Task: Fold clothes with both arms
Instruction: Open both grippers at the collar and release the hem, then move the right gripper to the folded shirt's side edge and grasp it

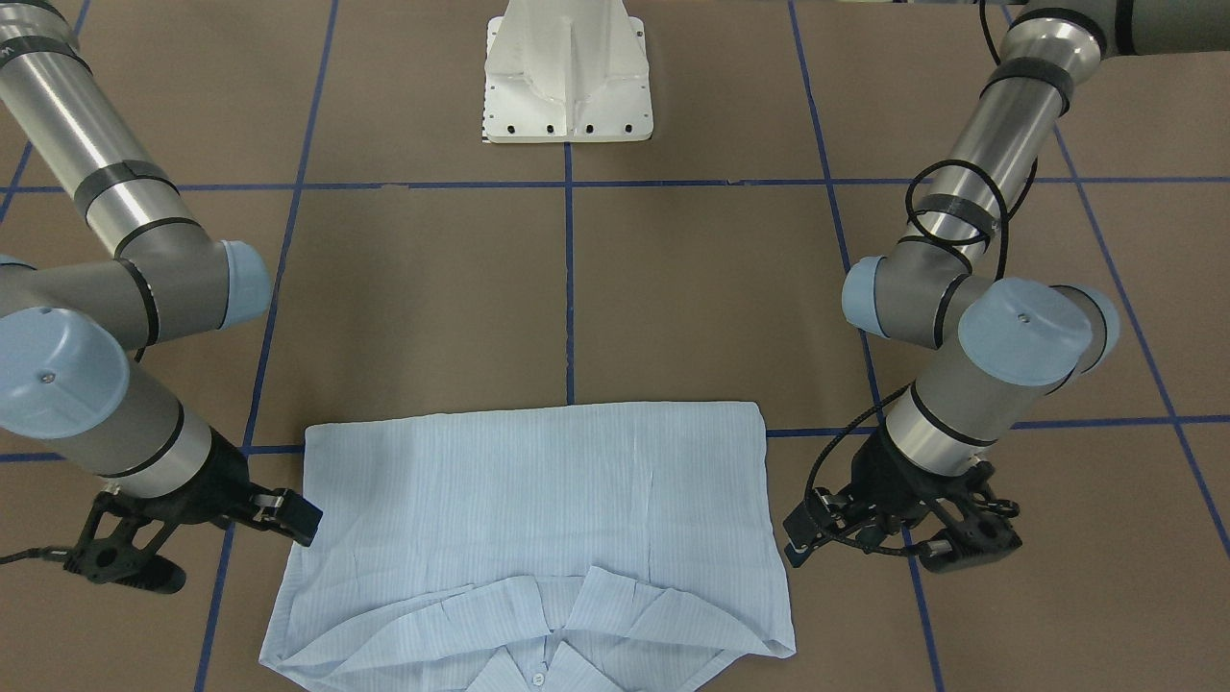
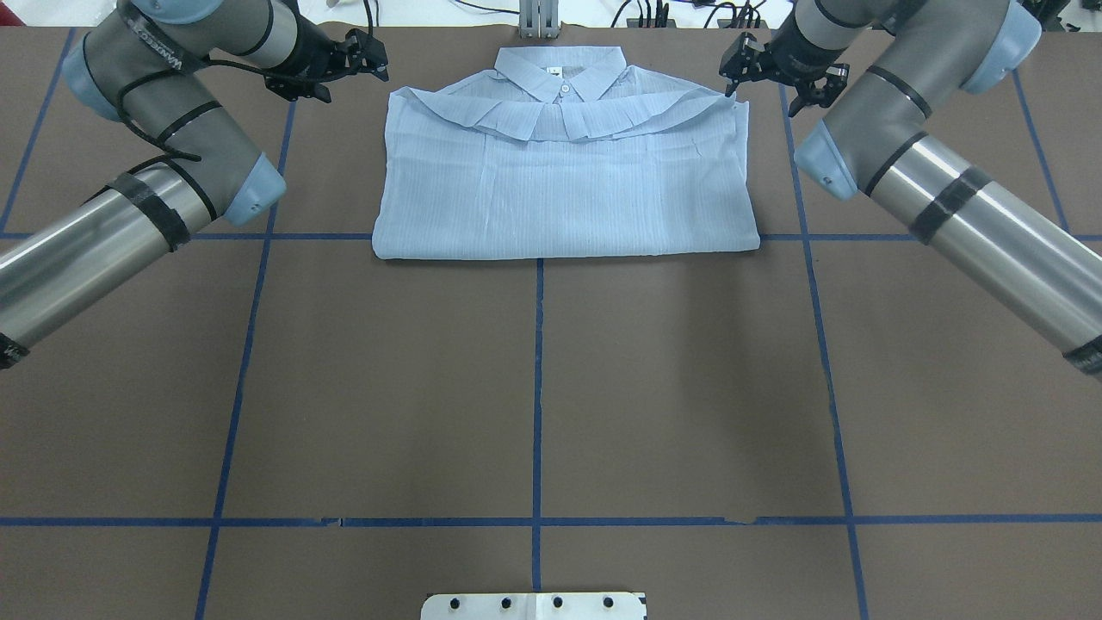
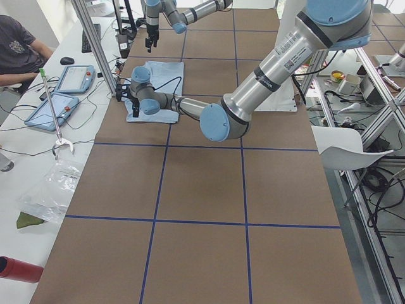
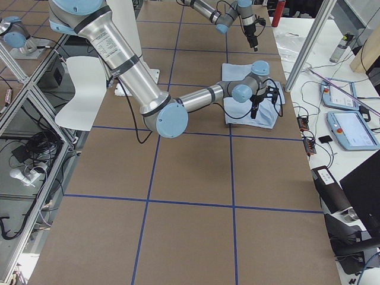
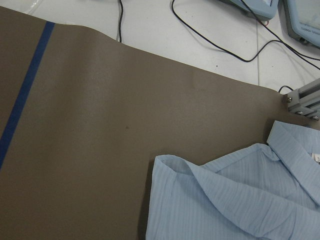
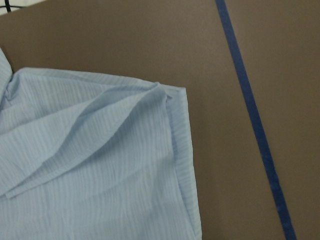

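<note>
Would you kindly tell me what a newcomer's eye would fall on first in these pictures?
The pale blue, finely striped collared shirt stands out first, folded into a neat rectangle at the far edge of the brown, blue-taped table, collar pointing away from the robot. Next, the silver-grey left arm and right arm reach in from either side, the left tool and right tool hanging just outside the shirt's shoulder corners.

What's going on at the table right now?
The robot is part-way through folding one pale blue shirt. It lies flat on the table, folded into a rough rectangle, with its collar toward the far edge. The left gripper and the right gripper sit at its two side edges near the shoulders. Neither visibly holds cloth, and I cannot tell whether they are open.
</note>
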Controlling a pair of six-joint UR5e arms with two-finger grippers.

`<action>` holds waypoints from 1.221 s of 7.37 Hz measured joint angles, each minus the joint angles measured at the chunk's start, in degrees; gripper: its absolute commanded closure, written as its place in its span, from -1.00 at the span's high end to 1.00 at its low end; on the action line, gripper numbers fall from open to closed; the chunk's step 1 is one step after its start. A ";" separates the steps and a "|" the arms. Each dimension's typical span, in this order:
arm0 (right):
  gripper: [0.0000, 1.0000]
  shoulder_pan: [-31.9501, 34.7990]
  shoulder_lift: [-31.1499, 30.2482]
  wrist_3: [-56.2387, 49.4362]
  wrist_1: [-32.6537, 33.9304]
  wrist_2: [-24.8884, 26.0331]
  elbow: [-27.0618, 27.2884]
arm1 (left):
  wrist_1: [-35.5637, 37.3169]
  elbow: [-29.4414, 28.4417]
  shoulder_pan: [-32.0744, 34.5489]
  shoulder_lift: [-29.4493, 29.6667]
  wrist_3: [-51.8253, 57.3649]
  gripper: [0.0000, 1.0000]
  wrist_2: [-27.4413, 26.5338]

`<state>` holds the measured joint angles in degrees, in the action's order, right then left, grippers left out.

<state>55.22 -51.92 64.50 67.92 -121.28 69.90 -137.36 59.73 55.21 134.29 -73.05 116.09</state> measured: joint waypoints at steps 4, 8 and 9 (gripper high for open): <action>0.91 -4.15 -6.08 -0.08 0.17 0.52 5.51 | -0.33 0.79 -0.35 -0.51 -1.84 0.99 -0.04; 0.04 -6.25 -7.76 -0.21 0.28 0.50 6.62 | -0.91 1.22 -0.54 -1.58 -2.26 0.99 0.00; 0.02 -6.48 -8.02 -0.29 0.27 0.47 6.62 | -0.96 1.61 -0.57 -1.78 -2.29 0.99 -0.04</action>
<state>48.74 -59.94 64.21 68.19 -120.82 76.52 -138.32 61.35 54.64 132.51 -75.35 116.05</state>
